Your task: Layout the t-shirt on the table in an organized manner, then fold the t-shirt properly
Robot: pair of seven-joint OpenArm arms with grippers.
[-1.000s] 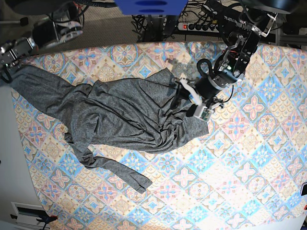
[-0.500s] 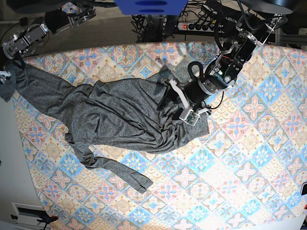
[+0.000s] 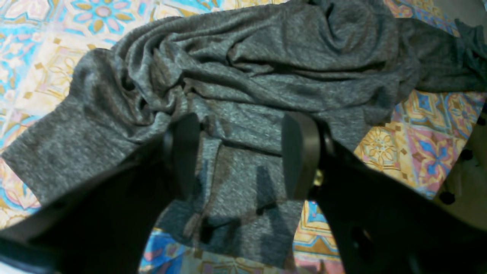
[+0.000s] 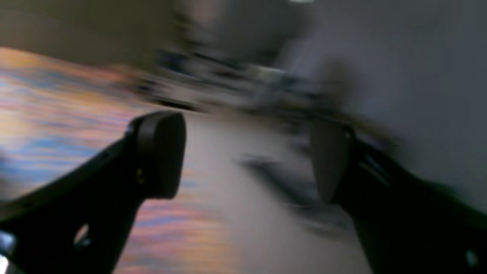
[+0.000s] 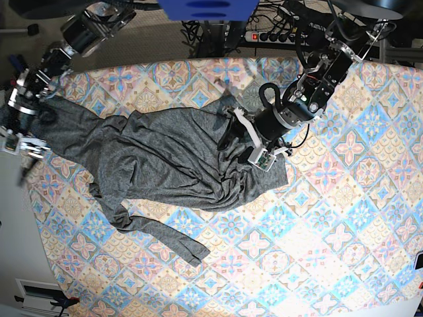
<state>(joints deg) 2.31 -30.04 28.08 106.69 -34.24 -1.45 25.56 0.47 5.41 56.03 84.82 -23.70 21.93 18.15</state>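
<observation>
The wide counter (image 5: pixel 344 218), covered in a pastel blue, pink and cream tile-patterned cloth, carries the dark heather-grey knit t-shirt (image 5: pixel 165 158), rumpled across its far-left half, 1 sleeve trailing toward the near edge. I judge I am in the laying-out step: nothing is flat yet. My left gripper (image 3: pixel 243 156) hovers released over a bunched hem corner; next it should pinch that edge and draw it out. My right gripper (image 4: pixel 247 160) is spread, holding nothing, at the counter's left edge, its view blurred.
</observation>
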